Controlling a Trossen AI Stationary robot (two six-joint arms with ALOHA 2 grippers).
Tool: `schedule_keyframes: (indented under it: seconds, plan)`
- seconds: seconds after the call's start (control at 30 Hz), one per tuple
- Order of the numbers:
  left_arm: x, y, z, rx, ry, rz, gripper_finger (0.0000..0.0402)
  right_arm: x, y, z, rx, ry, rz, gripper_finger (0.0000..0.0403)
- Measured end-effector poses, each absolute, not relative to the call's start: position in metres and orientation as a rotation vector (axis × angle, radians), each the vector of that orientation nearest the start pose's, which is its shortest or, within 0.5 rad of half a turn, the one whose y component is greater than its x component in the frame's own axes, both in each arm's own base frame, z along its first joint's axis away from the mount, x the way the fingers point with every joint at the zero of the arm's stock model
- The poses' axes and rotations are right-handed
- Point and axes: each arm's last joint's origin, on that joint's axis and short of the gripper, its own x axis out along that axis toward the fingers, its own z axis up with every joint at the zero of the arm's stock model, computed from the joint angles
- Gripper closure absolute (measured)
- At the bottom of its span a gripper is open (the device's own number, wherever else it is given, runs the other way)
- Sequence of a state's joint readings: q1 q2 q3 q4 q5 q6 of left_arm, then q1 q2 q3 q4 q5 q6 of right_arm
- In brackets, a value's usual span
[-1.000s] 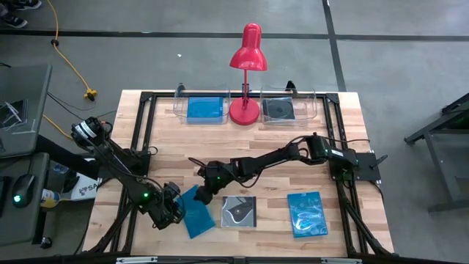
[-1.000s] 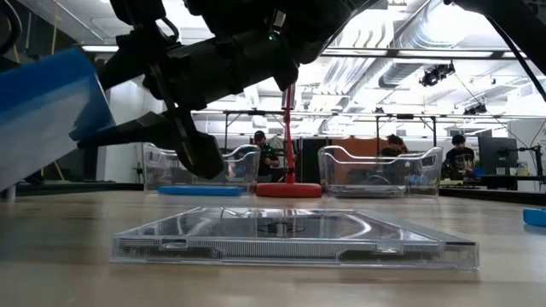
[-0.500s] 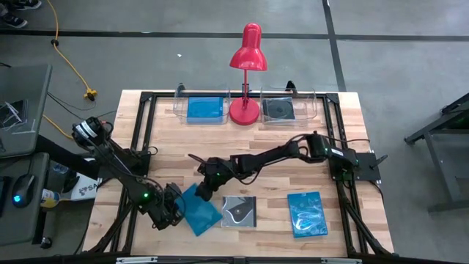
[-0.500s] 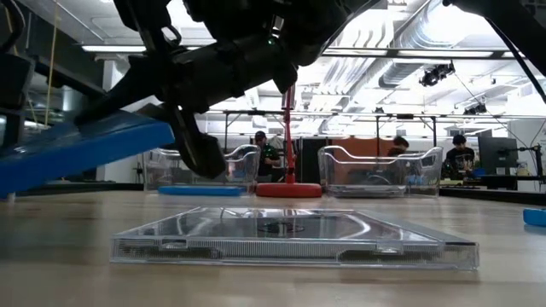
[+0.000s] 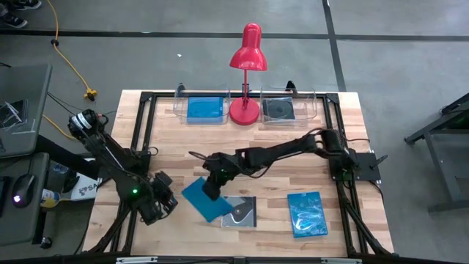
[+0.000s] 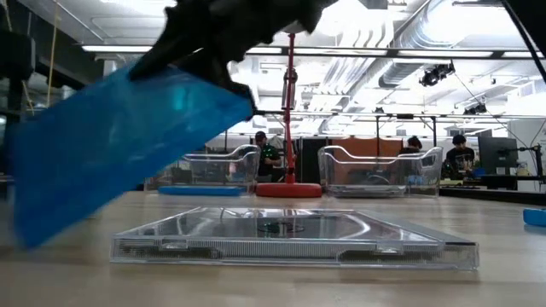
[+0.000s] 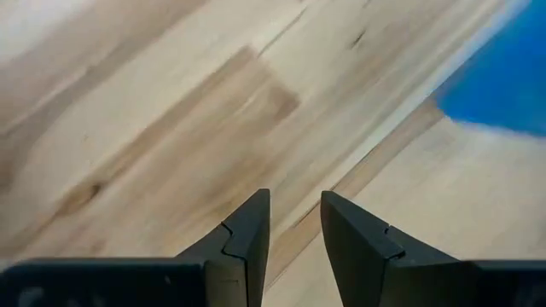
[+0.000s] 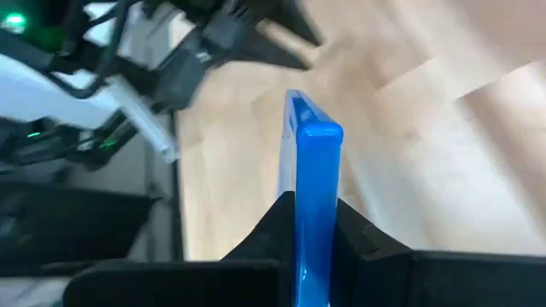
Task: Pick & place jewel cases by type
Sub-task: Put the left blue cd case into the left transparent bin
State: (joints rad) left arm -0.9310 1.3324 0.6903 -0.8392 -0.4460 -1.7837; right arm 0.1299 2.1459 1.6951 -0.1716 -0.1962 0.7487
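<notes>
My right gripper [image 5: 212, 189] is shut on a plain blue jewel case [image 5: 204, 203] and holds it above the table's near middle. In the low view this case [image 6: 119, 153] fills the left side. Beside it, a dark jewel case with a white swirl [image 5: 241, 211] lies flat on the table, and a patterned blue case [image 5: 306, 214] lies flat farther right. My left gripper [image 5: 164, 202] hovers left of the held case, open by a narrow gap [image 7: 294, 200], with only bare wood in front of it. My right gripper pinches the blue case's far edge [image 8: 317, 170] between its two fingers, the case standing edge-on between them. The fingers slant down at it from the far right. The case is tilted, sloping down toward the table's near left. Whether its low corner [image 6: 26, 234] touches the table I cannot tell.
At the table's far edge a red desk lamp [image 5: 248, 73] stands between two clear trays. The left tray [image 5: 178, 110] holds a blue case [image 5: 205, 108], the right tray [image 5: 312, 108] a dark one [image 5: 279, 108]. People sit in the room beyond.
My right gripper has taken hold of the blue case's far edge and raised it. The case has swung toward the right, partly over the dark case's corner. My left gripper, which was at the case's near-left side, has drawn back toward the table's left edge.
</notes>
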Motion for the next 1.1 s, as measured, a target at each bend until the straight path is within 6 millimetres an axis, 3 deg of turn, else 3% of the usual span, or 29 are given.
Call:
schedule_keyframes:
  seconds: [0.23,0.43,0.7,0.93,1.1]
  plan:
    - [0.133,-0.15,0.178,-0.609,0.805,0.589,0.0296,0.461,0.063,0.264,0.639,0.642,-0.039,0.0388]
    - [0.138,-0.151,0.182,-0.539,0.679,0.542,0.0296,0.445,0.061,0.293,0.619,0.612,-0.038,0.0386]
    - [0.136,-0.148,0.191,-0.432,0.677,0.478,0.0296,0.424,0.081,0.302,0.588,0.744,0.029,0.0389]
    - [0.131,-0.139,0.225,-0.36,0.55,0.314,0.0296,0.416,0.104,0.3,0.568,0.801,0.08,0.039]
    - [0.133,-0.143,0.254,-0.299,0.46,0.077,0.0296,0.415,0.112,0.301,0.552,0.776,0.082,0.0387]
